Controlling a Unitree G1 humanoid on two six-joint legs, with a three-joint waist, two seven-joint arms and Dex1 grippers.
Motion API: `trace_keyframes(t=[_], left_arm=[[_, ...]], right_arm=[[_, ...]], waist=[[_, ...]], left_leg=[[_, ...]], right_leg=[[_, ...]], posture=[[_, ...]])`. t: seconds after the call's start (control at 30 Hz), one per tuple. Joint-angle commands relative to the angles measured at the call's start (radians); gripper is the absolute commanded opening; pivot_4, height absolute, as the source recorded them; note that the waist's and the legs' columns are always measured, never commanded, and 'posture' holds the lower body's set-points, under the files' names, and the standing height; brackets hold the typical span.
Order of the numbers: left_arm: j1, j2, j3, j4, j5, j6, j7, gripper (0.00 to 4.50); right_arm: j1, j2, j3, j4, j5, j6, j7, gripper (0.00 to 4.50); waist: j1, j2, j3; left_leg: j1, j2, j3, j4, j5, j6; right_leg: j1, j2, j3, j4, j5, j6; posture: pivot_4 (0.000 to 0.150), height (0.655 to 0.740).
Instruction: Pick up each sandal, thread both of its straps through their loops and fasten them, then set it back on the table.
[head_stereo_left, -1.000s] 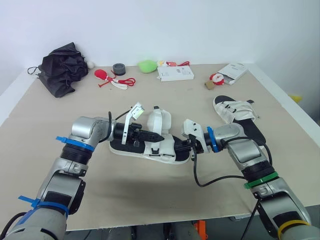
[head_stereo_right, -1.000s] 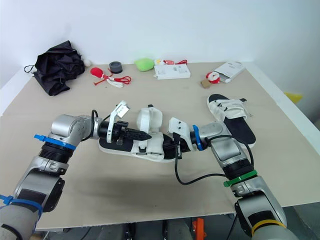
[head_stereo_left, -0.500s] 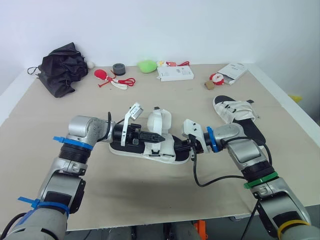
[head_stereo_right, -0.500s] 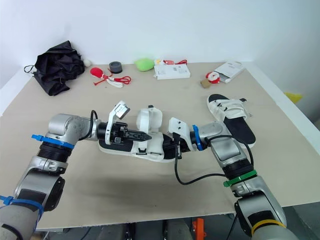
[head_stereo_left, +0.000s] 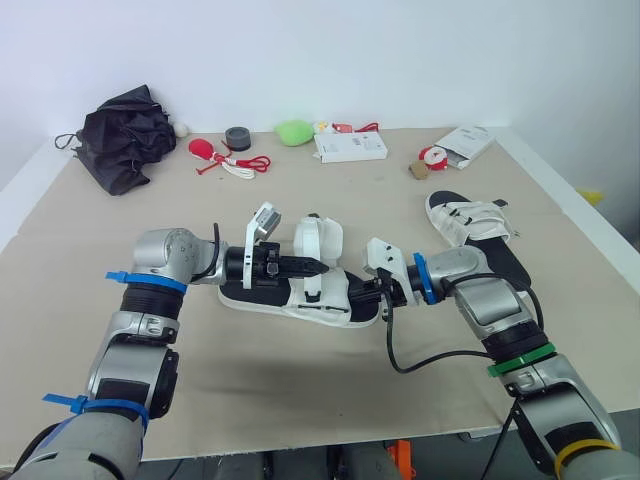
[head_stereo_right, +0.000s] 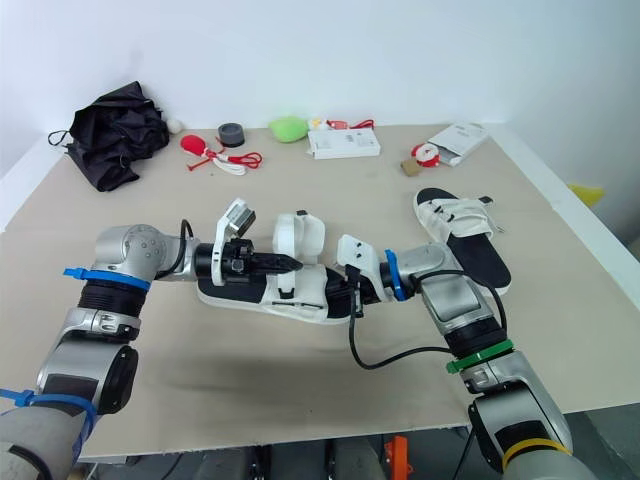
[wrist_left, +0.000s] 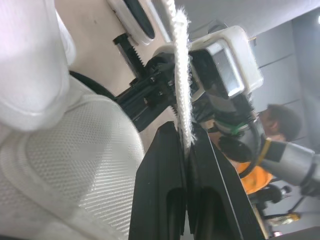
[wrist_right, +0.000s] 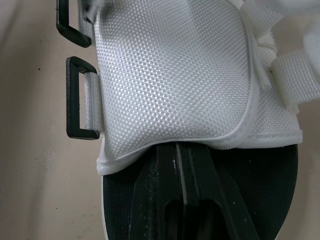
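A white-and-black sandal (head_stereo_left: 290, 298) lies at the middle of the table, with both my grippers at it. My left gripper (head_stereo_left: 316, 266) is shut on one of its white straps (wrist_left: 181, 95), which stands edge-on, pinched between the black fingertips (wrist_left: 165, 150). My right gripper (head_stereo_left: 374, 292) is shut on nothing, resting on the sandal's black sole, its fingers (wrist_right: 165, 170) tucked under the white woven upper (wrist_right: 175, 75). Two black loops (wrist_right: 80, 97) sit at that upper's side, with nothing through them. The second sandal (head_stereo_left: 478, 232) lies flat at the right, straps closed across it.
Along the back lie a crumpled black umbrella (head_stereo_left: 125, 135), red-and-white cords (head_stereo_left: 228, 160), a grey tape roll (head_stereo_left: 238, 136), a green lump (head_stereo_left: 295, 131), a white box (head_stereo_left: 351, 147) and a second box (head_stereo_left: 466, 144). The table's right edge (head_stereo_left: 575, 200) runs close to the second sandal.
My left wrist has rolled, turning the pinched strap with it, and its fingertips have risen slightly. The right arm and the sandal's sole have stayed put.
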Motion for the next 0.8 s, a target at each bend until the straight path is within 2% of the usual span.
trace_keyframes(t=[0.03,0.27,0.6,0.8], left_arm=[[-0.008,0.018,-0.002,-0.043,-0.036,0.03,-0.02,0.05],[0.055,0.062,-0.108,-0.111,0.003,-0.044,-0.054,0.05],[0.1,0.063,-0.176,-0.174,0.062,-0.212,-0.057,0.05],[0.064,0.026,-0.105,-0.144,0.024,-0.179,-0.017,0.05]], right_arm=[[0.027,-0.003,0.041,0.048,-0.05,0.018,-0.027,0.0],[0.031,-0.005,0.039,0.039,-0.048,0.022,-0.028,0.0],[0.032,-0.007,0.038,0.038,-0.048,0.024,-0.029,0.0],[0.033,-0.007,0.039,0.038,-0.048,0.023,-0.027,0.0]], waist=[[0.0,0.0,0.0],[-0.001,0.0,0.0],[0.0,0.0,0.0],[0.0,0.0,0.0]], left_leg=[[0.0,0.0,0.0,0.0,0.0,0.0],[0.0,0.0,0.0,0.0,0.0,0.0],[0.0,0.0,0.0,0.0,0.0,0.0],[0.0,0.0,0.0,0.0,0.0,0.0]], right_leg=[[0.0,0.0,0.0,0.0,0.0,0.0],[0.0,-0.001,0.001,0.0,0.0,-0.001],[0.0,-0.002,0.002,0.0,0.001,-0.001],[0.0,-0.002,0.001,0.0,0.001,-0.001]], posture=[[0.15,0.74],[0.15,0.74],[0.15,0.74],[0.15,0.74]])
